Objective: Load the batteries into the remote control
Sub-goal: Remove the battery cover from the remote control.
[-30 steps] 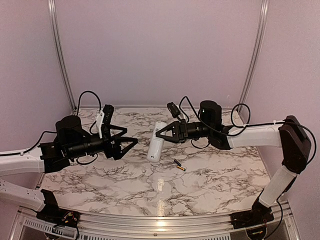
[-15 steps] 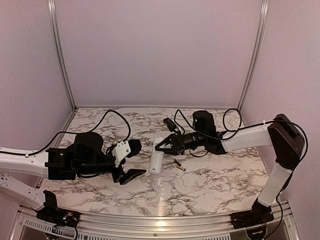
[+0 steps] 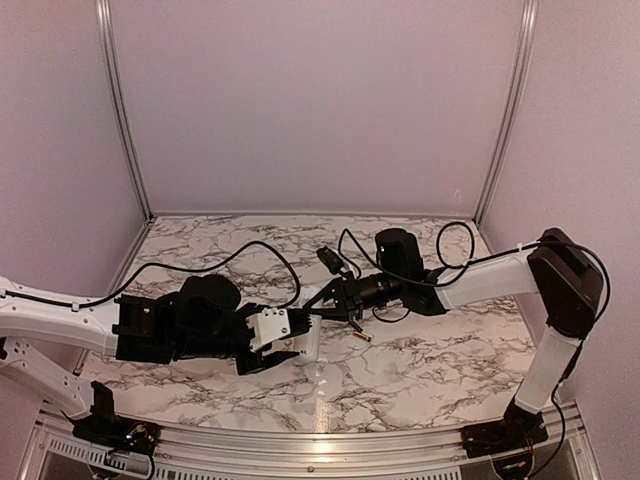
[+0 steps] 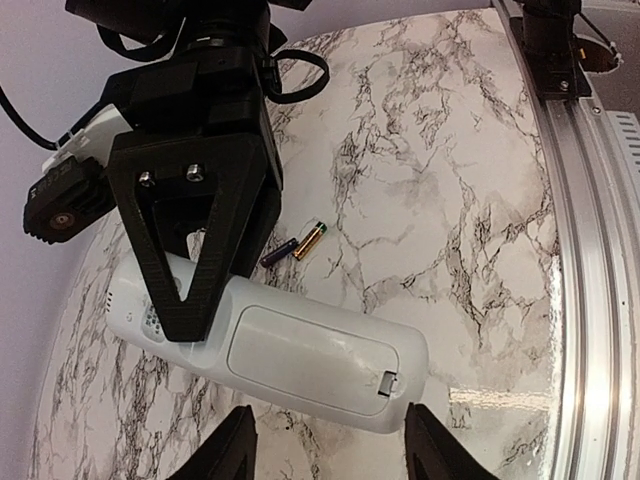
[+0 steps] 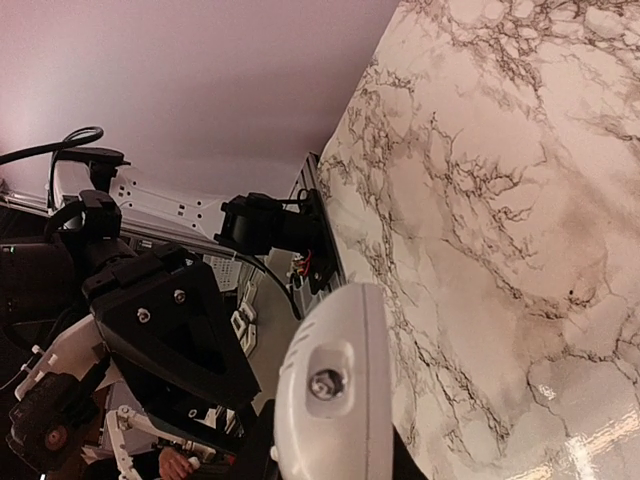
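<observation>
Right hand (image 4: 190,298): clamped on one end of the remote control (image 4: 300,360), which is held over the table (image 4: 430,170) with its back cover facing up. Left hand (image 4: 330,455): fingers apart at the remote control's free end, no grip visible. Two batteries lie on the table just beyond.

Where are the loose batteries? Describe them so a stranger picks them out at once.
Start at the marble table and find the white remote control near its middle. The batteries lie flat on the marble just beside it, on the right arm's side, not touching it. They are the only small slim cylinders there, one dark and one gold, far shorter than the remote.
</observation>
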Robot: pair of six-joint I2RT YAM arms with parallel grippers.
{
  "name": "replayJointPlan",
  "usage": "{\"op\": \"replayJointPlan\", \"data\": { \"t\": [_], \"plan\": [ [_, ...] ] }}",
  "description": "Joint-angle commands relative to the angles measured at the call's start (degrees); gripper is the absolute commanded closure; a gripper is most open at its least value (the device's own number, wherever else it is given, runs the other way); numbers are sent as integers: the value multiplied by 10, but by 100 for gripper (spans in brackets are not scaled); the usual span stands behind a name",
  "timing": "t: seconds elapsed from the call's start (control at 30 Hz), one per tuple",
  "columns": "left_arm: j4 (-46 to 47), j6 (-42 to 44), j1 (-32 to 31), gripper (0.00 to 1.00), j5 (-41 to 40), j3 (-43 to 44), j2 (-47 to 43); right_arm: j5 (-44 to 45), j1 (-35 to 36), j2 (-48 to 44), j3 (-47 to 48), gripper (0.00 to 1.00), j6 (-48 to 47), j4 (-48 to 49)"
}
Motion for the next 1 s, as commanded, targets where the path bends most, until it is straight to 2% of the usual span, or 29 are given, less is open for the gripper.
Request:
{"op": "replayJointPlan", "data": {
  "t": [0.0,0.6,0.97],
  "plan": [
    [-24,27,-7,49,-3,23,16,-4,10,5,7,100,2,9],
    [-32,39,-18,49,-29,38,48,-10,14,8,6,100,18,26],
    [-24,34,-19,54,-53,38,53,-10,19,7,3,100,7,25]
  ]
}}
